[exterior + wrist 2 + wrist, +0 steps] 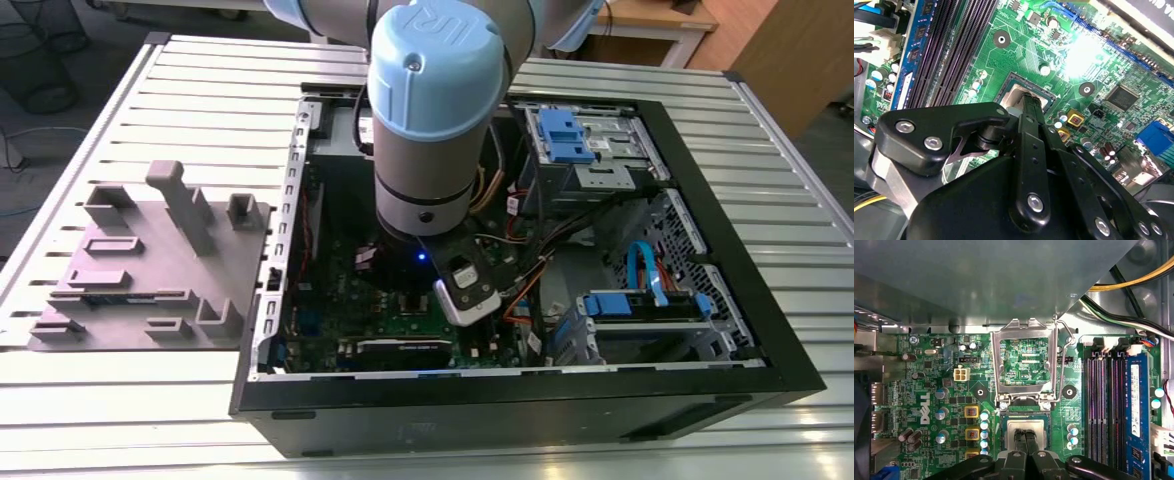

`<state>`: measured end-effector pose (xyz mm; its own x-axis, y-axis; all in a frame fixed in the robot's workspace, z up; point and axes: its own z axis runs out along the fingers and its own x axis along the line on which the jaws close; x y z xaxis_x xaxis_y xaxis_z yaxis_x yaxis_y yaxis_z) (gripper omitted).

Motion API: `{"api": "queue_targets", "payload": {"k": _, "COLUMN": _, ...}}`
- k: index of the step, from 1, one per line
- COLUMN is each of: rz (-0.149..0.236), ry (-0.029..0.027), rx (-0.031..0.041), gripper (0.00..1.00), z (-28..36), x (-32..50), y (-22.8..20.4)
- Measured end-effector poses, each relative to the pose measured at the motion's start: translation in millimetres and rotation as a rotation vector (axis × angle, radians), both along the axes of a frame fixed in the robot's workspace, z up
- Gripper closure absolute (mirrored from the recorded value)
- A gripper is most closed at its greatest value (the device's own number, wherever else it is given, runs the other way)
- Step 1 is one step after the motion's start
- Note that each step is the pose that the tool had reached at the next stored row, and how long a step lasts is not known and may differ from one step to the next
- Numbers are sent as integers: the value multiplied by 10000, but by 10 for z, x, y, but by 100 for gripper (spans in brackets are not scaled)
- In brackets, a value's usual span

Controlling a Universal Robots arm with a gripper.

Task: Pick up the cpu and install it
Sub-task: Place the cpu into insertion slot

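**Gripper closed, tips over the seated cpu**

You had the gripper with its fingers drawn together and nothing between them. The cpu lay in the socket directly under the tips, though you could not tell whether they touched it. The socket frame stood hinged open just beyond the fingertips. The risk, as I judged it, was that pushing down on a slightly skewed chip would bend socket pins. Sideways drift of the tips would drag it off its seat.
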<state>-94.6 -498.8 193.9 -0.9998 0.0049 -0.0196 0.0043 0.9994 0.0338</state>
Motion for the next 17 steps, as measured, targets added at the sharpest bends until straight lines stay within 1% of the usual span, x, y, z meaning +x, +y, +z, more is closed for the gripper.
{"api": "queue_targets", "payload": {"k": 9, "rz": 0, "ry": -5, "rx": 10, "gripper": 89, "z": 3, "x": 1, "y": 1}}
{"api": "queue_targets", "payload": {"k": 10, "rz": 0, "ry": -10, "rx": 19, "gripper": 89, "z": 14, "x": 1, "y": 3}}
{"api": "queue_targets", "payload": {"k": 12, "rz": 0, "ry": -2, "rx": 3, "gripper": 89, "z": 61, "x": 0, "y": 1}}
{"api": "queue_targets", "payload": {"k": 17, "rz": 0, "ry": -2, "rx": 4, "gripper": 89, "z": 179, "x": 0, "y": 1}}
